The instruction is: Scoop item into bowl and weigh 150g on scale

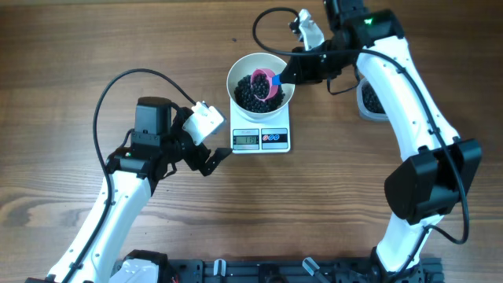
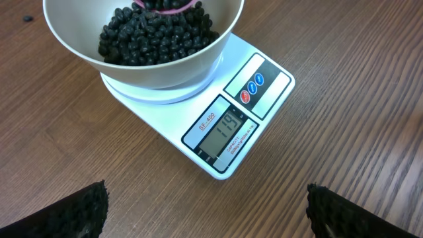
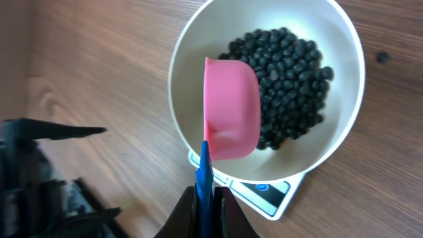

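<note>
Small black beans (image 1: 247, 95) lie heaped in the plain white bowl (image 1: 236, 75); it sits upright atop the flat white scale (image 1: 261, 148); the grey display (image 1: 246, 140) shows digits beside three buttons (image 1: 273, 137).

Bright even light; soft shadow under bowl (image 2: 165, 74); sharp focus.

Brown wooden table (image 2: 344, 99): matt, visible grain. Round white bowl (image 3: 192, 46): smooth, satin; plastic or ceramic, can't tell. Small round black beans (image 3: 284, 59): smooth, slight sheen. Flat white plastic scale (image 2: 165, 122): smooth, semi-gloss. Pink plastic scoop (image 3: 231, 106): smooth, matt; its blue handle (image 3: 205, 172) likewise.
</note>
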### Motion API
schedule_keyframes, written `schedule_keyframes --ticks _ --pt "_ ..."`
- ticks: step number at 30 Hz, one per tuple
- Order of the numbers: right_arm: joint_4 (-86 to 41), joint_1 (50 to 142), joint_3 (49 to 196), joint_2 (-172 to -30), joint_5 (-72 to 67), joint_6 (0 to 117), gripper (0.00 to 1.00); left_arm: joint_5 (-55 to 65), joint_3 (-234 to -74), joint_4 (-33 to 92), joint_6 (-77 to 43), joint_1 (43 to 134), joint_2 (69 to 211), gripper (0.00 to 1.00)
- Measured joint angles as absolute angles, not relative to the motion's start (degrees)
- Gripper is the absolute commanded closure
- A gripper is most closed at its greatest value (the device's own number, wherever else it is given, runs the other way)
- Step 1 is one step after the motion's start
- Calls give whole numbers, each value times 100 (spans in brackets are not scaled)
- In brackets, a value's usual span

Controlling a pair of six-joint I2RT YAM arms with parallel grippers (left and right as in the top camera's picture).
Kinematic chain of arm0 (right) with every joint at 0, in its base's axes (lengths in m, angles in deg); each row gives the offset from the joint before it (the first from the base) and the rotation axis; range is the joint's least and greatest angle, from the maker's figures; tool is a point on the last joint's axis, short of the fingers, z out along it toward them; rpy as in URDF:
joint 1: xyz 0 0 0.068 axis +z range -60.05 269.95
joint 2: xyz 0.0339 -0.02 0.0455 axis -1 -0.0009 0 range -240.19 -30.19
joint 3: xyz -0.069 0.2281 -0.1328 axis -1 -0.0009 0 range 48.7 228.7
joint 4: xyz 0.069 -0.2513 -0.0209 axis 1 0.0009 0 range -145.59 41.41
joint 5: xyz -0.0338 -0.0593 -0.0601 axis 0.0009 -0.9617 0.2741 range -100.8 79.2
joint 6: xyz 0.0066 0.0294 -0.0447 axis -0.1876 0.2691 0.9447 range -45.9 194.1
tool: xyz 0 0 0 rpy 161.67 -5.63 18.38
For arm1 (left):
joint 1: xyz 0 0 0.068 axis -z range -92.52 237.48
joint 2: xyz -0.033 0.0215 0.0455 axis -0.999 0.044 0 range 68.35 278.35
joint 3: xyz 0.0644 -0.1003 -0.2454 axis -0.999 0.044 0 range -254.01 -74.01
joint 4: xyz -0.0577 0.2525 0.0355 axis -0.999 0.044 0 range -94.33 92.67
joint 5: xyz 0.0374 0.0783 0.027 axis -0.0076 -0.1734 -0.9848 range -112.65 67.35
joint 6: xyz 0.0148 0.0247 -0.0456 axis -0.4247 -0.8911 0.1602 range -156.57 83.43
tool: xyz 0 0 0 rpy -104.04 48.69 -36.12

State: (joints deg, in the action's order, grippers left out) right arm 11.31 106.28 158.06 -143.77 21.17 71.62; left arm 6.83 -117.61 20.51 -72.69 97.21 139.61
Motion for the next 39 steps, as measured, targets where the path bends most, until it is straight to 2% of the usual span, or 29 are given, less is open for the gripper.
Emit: schedule_keyframes --ticks 14,39 --pt "637 11374 15847 -14019 259 6912 96 681 -11761 2048 -7269 9721 13961 0" --pt "582 11402 15847 -14019 49 6917 96 681 -11761 2051 -7269 9721 13961 0"
